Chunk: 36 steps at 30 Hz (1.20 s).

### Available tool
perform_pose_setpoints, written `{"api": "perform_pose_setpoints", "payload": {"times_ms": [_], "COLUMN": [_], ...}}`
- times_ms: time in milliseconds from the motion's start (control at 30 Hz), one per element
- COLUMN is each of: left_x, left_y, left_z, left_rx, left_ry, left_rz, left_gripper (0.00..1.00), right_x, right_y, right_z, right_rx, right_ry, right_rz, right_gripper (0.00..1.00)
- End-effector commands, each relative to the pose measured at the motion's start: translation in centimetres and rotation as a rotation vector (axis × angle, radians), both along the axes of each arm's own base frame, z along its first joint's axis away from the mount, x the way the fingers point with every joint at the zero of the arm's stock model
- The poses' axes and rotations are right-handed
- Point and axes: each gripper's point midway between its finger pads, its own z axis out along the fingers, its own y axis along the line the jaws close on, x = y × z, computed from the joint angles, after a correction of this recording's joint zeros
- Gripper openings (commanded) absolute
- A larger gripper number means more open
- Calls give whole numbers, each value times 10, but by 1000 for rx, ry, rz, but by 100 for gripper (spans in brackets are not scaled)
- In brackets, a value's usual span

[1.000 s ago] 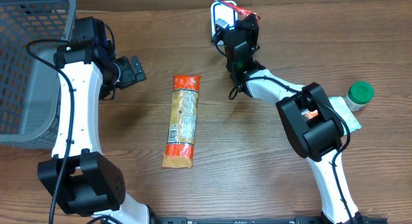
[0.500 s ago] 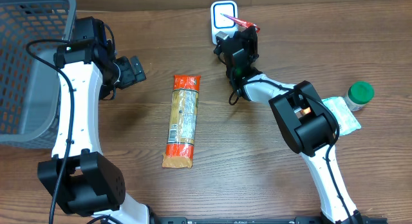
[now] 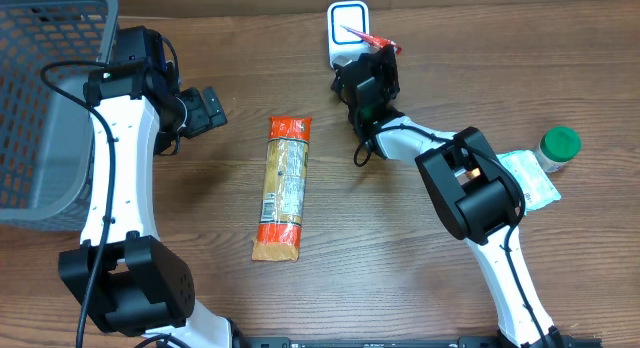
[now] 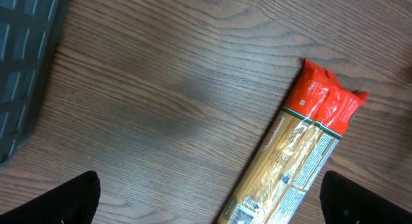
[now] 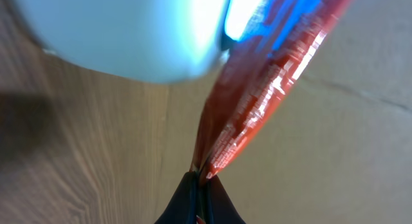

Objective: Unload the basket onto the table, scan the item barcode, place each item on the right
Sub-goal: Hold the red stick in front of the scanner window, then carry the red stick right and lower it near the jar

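The right gripper (image 3: 373, 56) is pinched tight on a thin red packet (image 3: 361, 34), clamping it by one end so the rest sticks out past the fingertips. In the wrist view the jaws meet on the foil's edge at the bottom of the frame, and the packet (image 5: 257, 102) runs up and away from them, its small white print too blurred to read. The far end of the packet lies against or just over the white scanner (image 3: 347, 18) at the back of the table (image 3: 400, 248); from above I cannot tell whether they touch. Up close the scanner (image 5: 129, 31) fills the top of the view as a pale, bluish blur, with the packet's tip crossing its bright face. The right arm reaches in from the near right side, bent back toward the scanner. Across the table, the left gripper (image 3: 212, 108) hangs wide apart with nothing between its fingers (image 4: 67, 201), pointing toward the middle of the table. Just beside it, a long pack of pasta (image 3: 283, 188) lies flat on the wood, orange-red at both ends. Left of that arm stands a grey basket (image 3: 40, 98). Far right, a green-lidded jar (image 3: 558, 146) sits next to a pale pouch (image 3: 532, 178) partly under the right arm.
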Motion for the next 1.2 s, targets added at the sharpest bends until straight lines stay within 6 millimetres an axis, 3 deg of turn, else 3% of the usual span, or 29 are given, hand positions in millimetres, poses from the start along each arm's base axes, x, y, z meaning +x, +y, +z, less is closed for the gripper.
{"api": "perform_pose_setpoints", "payload": {"times_ms": [0, 167, 233, 500, 700, 833, 967, 1100, 1133, 1167], "left_x": [3, 3, 3, 3, 4, 4, 4, 4, 4, 4], "left_y": [-2, -1, -2, -1, -6, -6, -4, -5, -4, -4], "left_z": [4, 4, 4, 4, 4, 4, 4, 4, 4, 4], "left_rx": [9, 9, 9, 9, 9, 9, 9, 9, 9, 9], "left_ry": [-11, -11, -11, -11, -11, -11, -11, -11, -11, -11], "left_rz": [-21, -21, -21, -20, -31, -32, -28, -29, -28, -28], "left_gripper": [100, 100, 100, 100, 100, 100, 100, 100, 100, 100], "right_x": [-2, -3, -2, -4, -22, -48, -89, -143, -168, -180], "right_y": [9, 7, 9, 16, 6, -4, -14, -30, -45, -53], "right_z": [1, 4, 15, 96, 137, 157, 157, 137, 121, 113], "right_rx": [-24, -24, 54, 295, 458, 634, 817, 1021, 1050, 1060], "right_ry": [6, -8, -79, -279, -242, -165, -14, 203, 290, 324], "right_rz": [12, -12, -29, -41, -86, -135, -215, -385, -511, -581], "right_gripper": [3, 3, 3, 3, 3, 3, 3, 3, 3, 3]}}
